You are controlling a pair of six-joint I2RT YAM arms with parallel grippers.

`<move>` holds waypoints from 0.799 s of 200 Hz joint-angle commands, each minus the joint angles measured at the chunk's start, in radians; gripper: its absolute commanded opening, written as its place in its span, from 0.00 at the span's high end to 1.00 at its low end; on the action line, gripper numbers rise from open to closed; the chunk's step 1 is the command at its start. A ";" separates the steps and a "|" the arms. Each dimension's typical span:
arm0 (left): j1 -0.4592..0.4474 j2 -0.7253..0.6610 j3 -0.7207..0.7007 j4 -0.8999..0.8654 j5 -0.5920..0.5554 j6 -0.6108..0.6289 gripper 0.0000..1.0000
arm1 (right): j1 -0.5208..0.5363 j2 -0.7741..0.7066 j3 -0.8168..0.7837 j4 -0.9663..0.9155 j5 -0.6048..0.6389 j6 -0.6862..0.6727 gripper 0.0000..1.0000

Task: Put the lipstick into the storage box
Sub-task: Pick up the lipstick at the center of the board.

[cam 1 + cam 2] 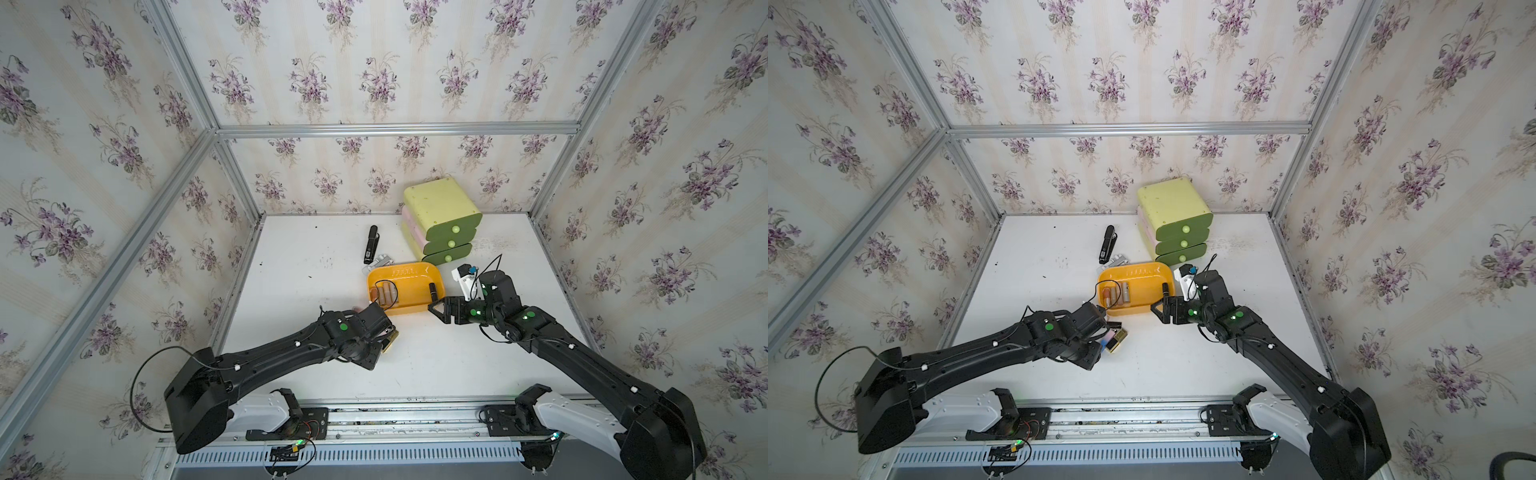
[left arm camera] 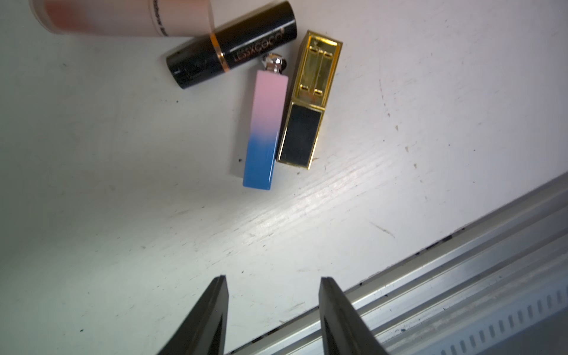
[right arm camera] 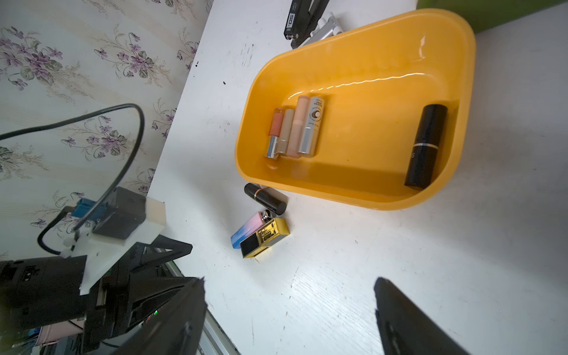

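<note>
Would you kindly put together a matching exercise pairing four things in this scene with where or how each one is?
Things:
1. pink-and-blue lipstick
2. silver-banded black lipstick
3. stapler
4. right tool

Places or states:
A. inside the storage box, at one end
B. open, holding nothing
C. on the table, right beside the gold lipstick, outside the box
D. on the table beyond the box's rim

Pairs: 1-C, 2-A, 3-D, 4-B.

Walls: pale striped wallpaper (image 1: 374,83), purple flower sprigs. Aluminium frame rails (image 1: 395,129) along the corners. White surface (image 1: 291,249), scuffed, dark specks.
</note>
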 commanded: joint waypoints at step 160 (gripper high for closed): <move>0.030 0.273 0.026 0.112 -0.043 0.120 0.52 | -0.070 -0.074 0.009 -0.018 0.014 -0.017 0.11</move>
